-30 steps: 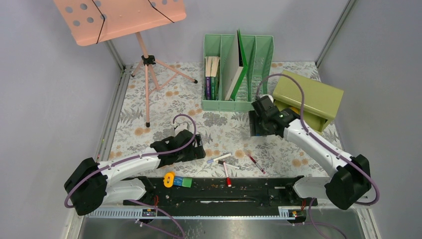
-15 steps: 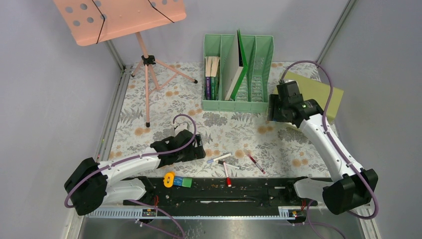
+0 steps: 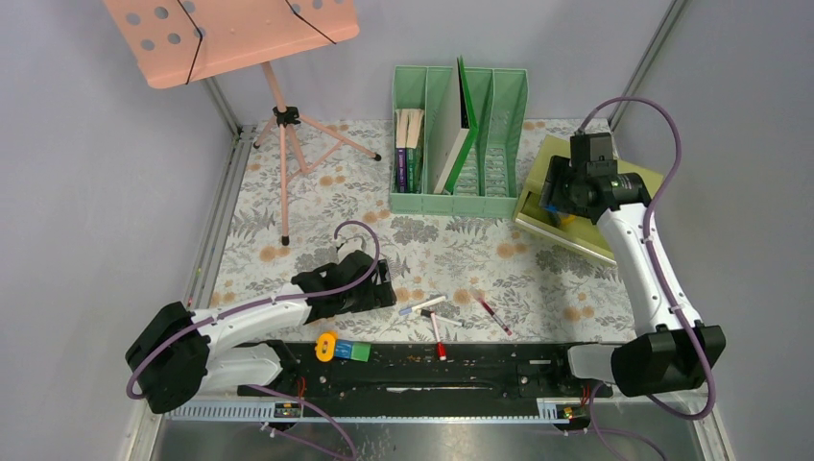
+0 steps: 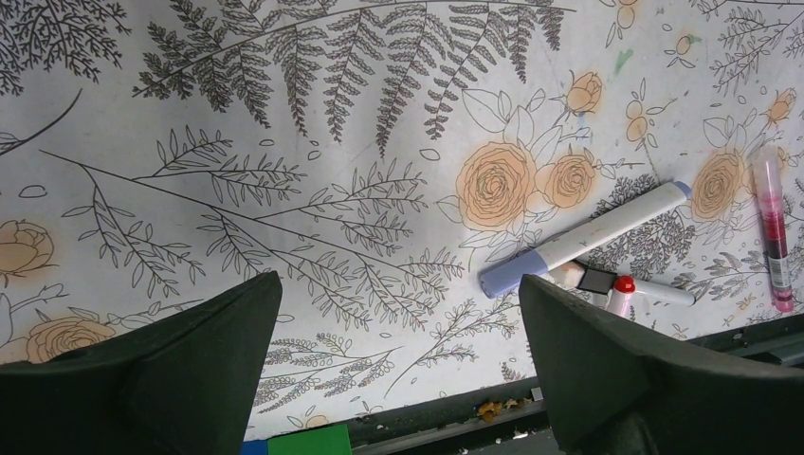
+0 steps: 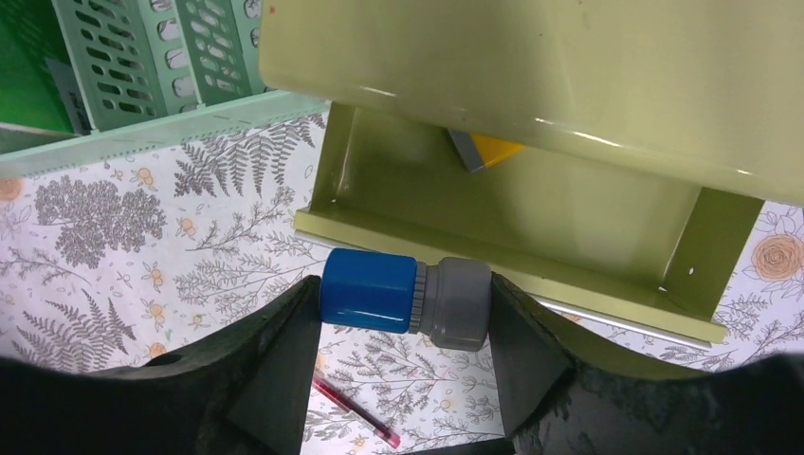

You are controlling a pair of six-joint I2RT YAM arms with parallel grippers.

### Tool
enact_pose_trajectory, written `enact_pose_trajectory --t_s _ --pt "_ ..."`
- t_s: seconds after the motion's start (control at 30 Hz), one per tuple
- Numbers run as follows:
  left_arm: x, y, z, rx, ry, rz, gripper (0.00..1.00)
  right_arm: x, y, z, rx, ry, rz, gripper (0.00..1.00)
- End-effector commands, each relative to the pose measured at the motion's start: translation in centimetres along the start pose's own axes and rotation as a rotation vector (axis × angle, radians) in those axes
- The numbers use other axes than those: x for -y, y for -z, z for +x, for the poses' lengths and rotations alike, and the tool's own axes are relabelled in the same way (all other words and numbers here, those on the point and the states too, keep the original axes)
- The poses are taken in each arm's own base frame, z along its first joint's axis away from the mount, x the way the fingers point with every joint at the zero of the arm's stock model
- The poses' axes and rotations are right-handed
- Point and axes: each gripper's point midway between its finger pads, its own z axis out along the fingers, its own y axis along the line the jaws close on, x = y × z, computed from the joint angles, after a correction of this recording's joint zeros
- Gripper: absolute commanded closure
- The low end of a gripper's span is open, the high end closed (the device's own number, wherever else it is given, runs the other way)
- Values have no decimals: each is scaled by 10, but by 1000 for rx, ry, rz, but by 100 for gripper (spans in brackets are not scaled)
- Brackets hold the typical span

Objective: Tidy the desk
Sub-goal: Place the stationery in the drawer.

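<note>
Drawer [image 5: 569, 209] holds yellow item [image 5: 495, 149]; right end effector [image 5: 403, 303] pinches cylinder [image 5: 370, 289]; left end effector [image 4: 398, 313] spread.

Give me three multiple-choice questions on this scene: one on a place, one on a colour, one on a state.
1. The right gripper hangs over: A the stand; B the drawer box; C the markers.
2. The cap of the cylinder it holds is: A red; B yellow; C blue.
3. The left gripper is: A open, empty; B shut, empty; C shut on a block.
Key: B, the top view shows it above the box; C, the right wrist view shows blue; A, its jaws stand wide with nothing between.
</note>
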Motion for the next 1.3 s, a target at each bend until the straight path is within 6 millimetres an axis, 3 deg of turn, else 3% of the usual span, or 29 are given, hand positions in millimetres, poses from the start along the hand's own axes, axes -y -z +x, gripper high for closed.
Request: enact_pose_trajectory --t_s 0.0,0.4,0.9,1.1,1.27 --pt "8 2 -11 29 -1 18 1 2 5 -19 31 -20 -9 90" --pt "34 15 -19 93 -3 208 1 15 -29 -7 -23 -69 55 91" --pt "67 51 -32 228 11 520 1 30 -62 12 -91 -78 148 92" --pt "66 50 -31 228 17 517 1 33 -68 18 -99 -86 158 87" --pt "67 50 -31 222 15 522 1 35 -67 19 -96 -85 156 68"
